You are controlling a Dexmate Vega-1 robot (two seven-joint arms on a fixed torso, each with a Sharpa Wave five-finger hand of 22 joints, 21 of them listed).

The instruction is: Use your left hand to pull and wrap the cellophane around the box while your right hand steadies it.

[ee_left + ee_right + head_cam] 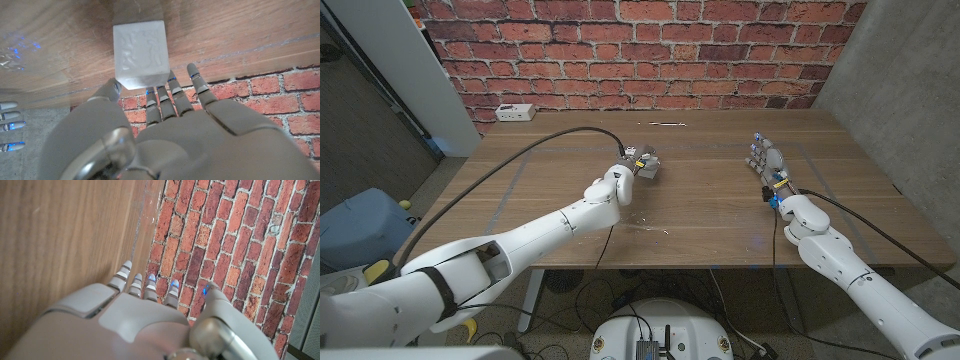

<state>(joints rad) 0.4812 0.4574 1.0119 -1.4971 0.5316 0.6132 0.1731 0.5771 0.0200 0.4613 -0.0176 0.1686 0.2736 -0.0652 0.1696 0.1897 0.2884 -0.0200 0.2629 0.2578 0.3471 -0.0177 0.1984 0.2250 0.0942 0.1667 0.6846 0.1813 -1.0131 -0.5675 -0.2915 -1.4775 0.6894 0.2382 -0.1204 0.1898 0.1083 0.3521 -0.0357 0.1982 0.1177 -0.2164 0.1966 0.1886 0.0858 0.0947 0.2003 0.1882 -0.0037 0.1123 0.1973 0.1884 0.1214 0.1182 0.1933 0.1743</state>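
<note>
A small pale grey box [647,169] with a raised pattern on its face [140,52] stands on the wooden table [700,215], left of the middle. My left hand [612,187] is just short of it, fingers [176,95] spread and reaching to its near edge, nothing held; contact is unclear. A glossy, crinkled sheen [15,52] on the wood beside the box looks like clear cellophane. My right hand [767,160] stands well to the right of the box, fingers straight and apart, holding nothing. Its lit fingertips [10,125] also appear in the left wrist view.
A white power strip [515,112] lies at the table's far left corner. A black cable [550,145] arcs over my left arm. The brick wall [650,45] runs behind the table, and a blue bin [360,225] stands on the floor to the left.
</note>
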